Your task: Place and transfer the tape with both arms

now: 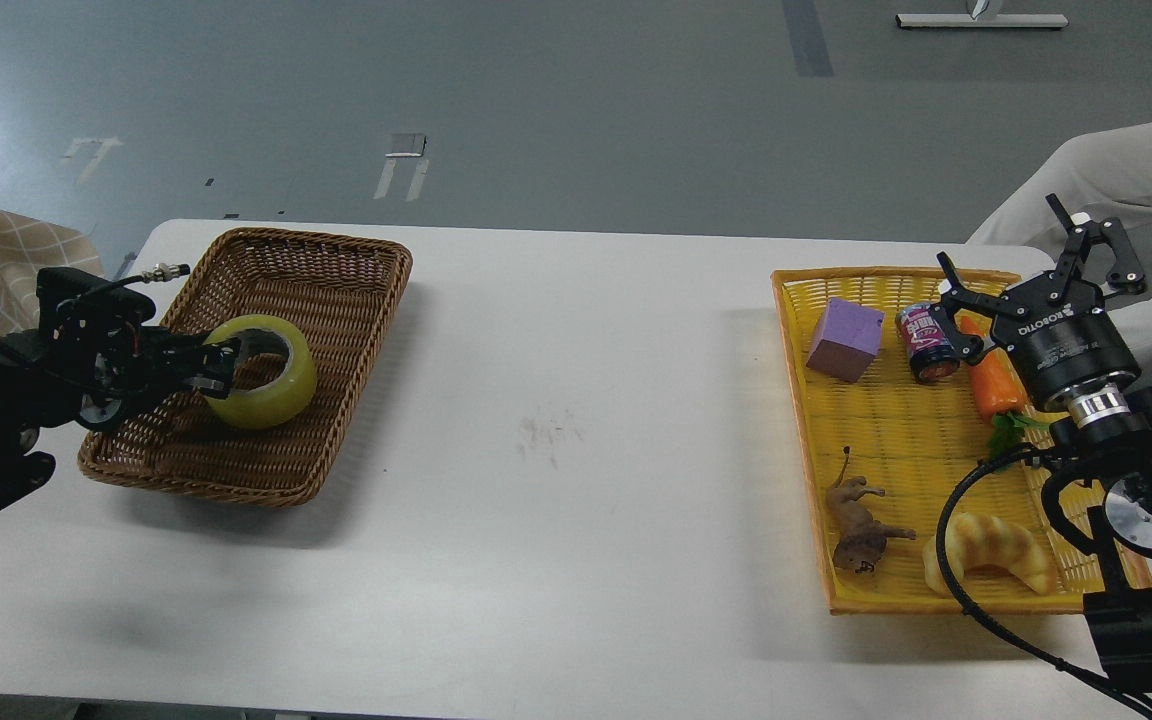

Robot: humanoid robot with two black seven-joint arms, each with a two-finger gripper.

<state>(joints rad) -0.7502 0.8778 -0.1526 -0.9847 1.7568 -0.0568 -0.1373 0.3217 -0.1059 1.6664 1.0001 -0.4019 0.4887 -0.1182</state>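
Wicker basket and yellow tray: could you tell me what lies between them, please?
In the head view, only bare white table with a faint scuff mark separates the wicker basket from the yellow tray.

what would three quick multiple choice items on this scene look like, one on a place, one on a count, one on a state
1. Where is the roll of translucent yellow packing tape?
A. in the brown wicker basket
B. in the yellow plastic tray
C. on the bare white table

2. How many objects lie in the yellow plastic tray?
A. three
B. five
C. seven

3. How is the right gripper?
A. shut on a can
B. open, holding nothing
C. out of view

Answers:
1 A, the roll sits within the basket's rim, at the left gripper.
2 B, purple block, can, carrot, toy animal, croissant.
3 B, its fingers are spread above the tray.
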